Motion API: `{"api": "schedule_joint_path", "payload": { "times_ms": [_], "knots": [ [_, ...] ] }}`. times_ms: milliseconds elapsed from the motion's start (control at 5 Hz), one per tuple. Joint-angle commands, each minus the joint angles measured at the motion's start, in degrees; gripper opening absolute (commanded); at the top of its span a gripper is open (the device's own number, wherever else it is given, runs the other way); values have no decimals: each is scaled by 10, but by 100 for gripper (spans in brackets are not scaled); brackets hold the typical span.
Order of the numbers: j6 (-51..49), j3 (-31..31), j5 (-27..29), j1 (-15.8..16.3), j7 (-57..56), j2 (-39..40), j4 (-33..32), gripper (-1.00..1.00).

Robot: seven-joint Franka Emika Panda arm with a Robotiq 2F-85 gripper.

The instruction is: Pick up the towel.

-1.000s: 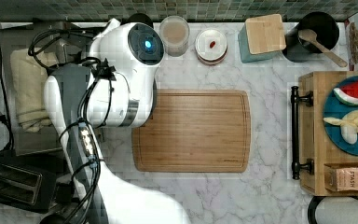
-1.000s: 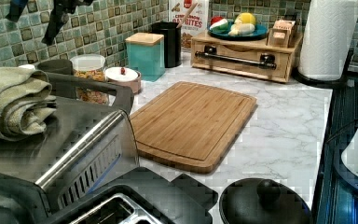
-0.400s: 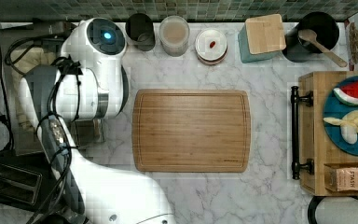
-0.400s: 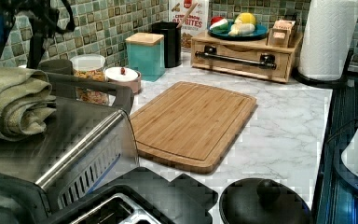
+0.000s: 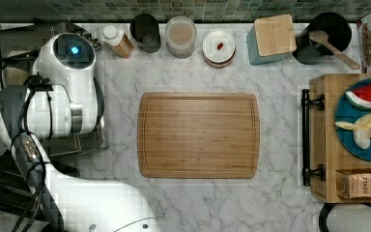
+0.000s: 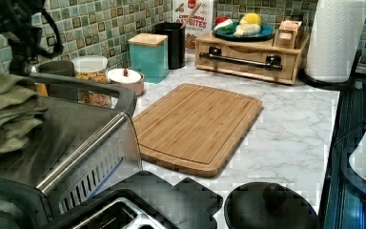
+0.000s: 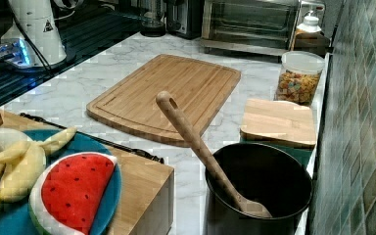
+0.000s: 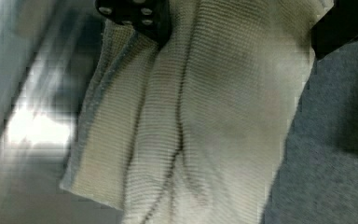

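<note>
towel [image 8: 205,116] – cream, ribbed, rumpled folds, lying on toaster oven [image 6: 71,138] top | tool [image 8: 233,18] – fingers spread, straddling towel, one fingertip [image 8: 137,14] at its edge

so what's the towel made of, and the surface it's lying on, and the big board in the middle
The towel looks like soft woven or knitted cotton, cream, matte: fine ribbed rows and thick rumpled folds show. The surface under it looks like brushed metal, judging by its grey sheen and streaky reflections. The cutting board looks like bamboo or light wood, smooth, with straight parallel grain strips.
</note>
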Motion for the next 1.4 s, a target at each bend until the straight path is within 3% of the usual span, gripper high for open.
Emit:
{"api": "schedule_joint_path", "payload": {
  "times_ms": [200,600,1000,1200,1400],
  "knots": [
    [13,-27,-89,57,84,-10,59,-100],
    [0,-33,-104,66,116,-20,43,-100],
    [-9,-37,-94,56,133,-40,34,-100],
    [59,-52,-85,36,141,-107,-35,-100],
    [76,-63,-56,-1,129,-141,-48,-100]
  ]
}}
